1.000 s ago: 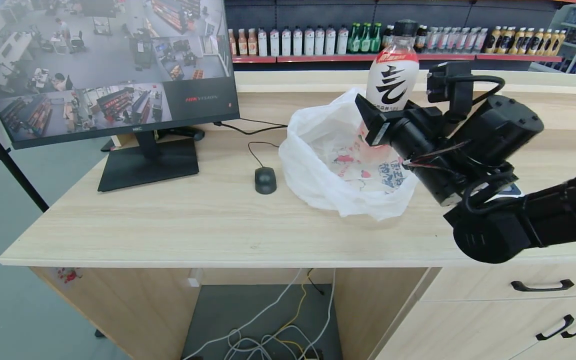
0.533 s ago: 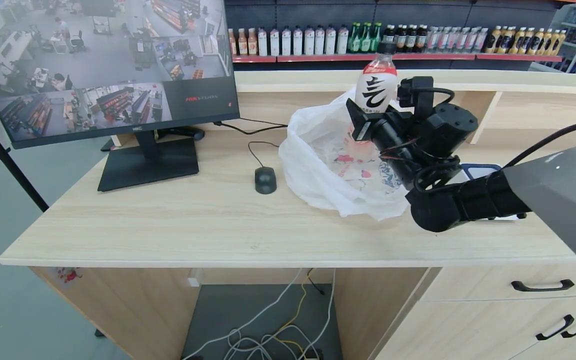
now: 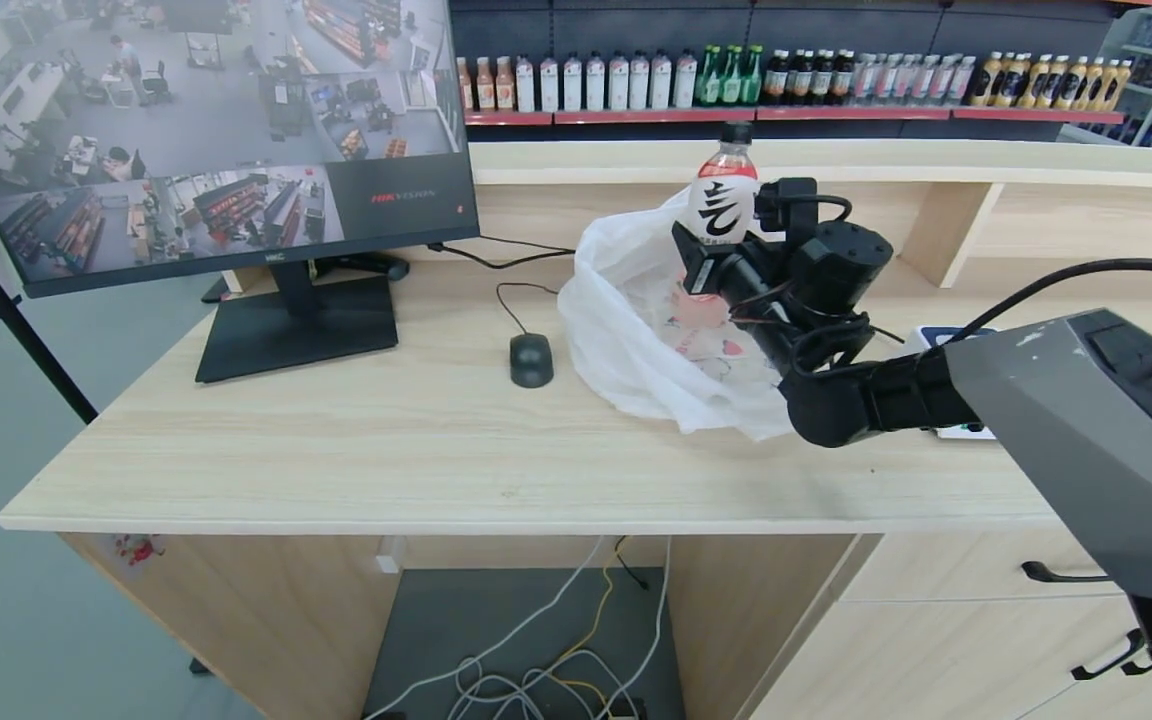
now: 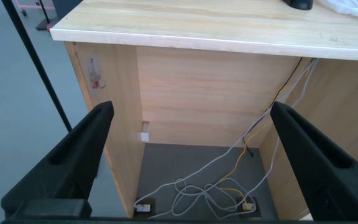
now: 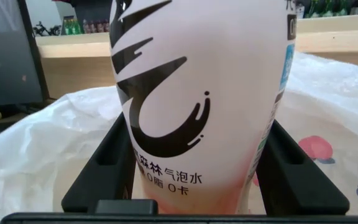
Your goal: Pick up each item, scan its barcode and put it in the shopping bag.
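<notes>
Right pincer (image 3: pixel 708 255), clamped on the bottle (image 3: pixel 723 200), has moved farther over the shopping bag (image 3: pixel 626 335).

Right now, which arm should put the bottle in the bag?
Right. The right pincer grips the bottle upright at the bag; the left pincer hangs open and empty, out in front of the tabletop.

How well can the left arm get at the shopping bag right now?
Probably not directly. The left gripper hangs in front of the desktop, jaws open, while the shopping bag sits on it, with the right gripper holding the bottle over it.
</notes>
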Robot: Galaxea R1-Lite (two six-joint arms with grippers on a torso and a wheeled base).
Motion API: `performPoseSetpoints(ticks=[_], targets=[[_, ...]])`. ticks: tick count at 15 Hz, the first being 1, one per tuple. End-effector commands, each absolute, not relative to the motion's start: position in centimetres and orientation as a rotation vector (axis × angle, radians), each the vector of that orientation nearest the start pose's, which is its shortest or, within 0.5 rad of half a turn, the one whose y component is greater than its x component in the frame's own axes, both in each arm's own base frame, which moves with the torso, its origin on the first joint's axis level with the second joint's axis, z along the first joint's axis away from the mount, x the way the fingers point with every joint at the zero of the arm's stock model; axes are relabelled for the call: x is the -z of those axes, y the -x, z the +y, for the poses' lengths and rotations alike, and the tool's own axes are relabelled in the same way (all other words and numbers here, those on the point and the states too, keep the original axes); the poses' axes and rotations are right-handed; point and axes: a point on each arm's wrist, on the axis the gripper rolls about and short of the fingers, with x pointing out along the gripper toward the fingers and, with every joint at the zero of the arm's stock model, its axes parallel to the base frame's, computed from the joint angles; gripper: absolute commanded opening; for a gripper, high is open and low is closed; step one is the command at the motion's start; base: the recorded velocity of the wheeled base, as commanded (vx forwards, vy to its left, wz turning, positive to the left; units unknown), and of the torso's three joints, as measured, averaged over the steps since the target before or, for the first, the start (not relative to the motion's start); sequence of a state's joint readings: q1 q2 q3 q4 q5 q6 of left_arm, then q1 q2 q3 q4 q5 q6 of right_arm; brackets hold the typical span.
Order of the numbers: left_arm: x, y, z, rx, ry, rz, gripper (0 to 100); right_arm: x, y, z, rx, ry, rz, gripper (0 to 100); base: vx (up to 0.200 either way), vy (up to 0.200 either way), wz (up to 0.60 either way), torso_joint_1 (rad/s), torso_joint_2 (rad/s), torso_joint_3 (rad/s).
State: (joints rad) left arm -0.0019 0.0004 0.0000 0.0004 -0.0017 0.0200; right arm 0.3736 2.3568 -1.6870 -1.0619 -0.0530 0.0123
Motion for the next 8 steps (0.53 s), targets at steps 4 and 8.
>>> performPoseSetpoints(ticks=[4, 8], targets=[[-7.5, 2.3, 0.0, 0.003, -0.02, 0.002, 100, -18.3, -46.5, 18.3, -0.324, -0.089, -0.35, 0, 0.0, 0.0, 0.0, 0.0, 0.0, 0.0], [-7.5, 2.3, 0.0, 0.003, -0.02, 0.0, 100, -17.8, -46.6, 18.5, -0.327, -0.087, -0.34, 0, 0.0, 0.0, 0.0, 0.0, 0.0, 0.0]])
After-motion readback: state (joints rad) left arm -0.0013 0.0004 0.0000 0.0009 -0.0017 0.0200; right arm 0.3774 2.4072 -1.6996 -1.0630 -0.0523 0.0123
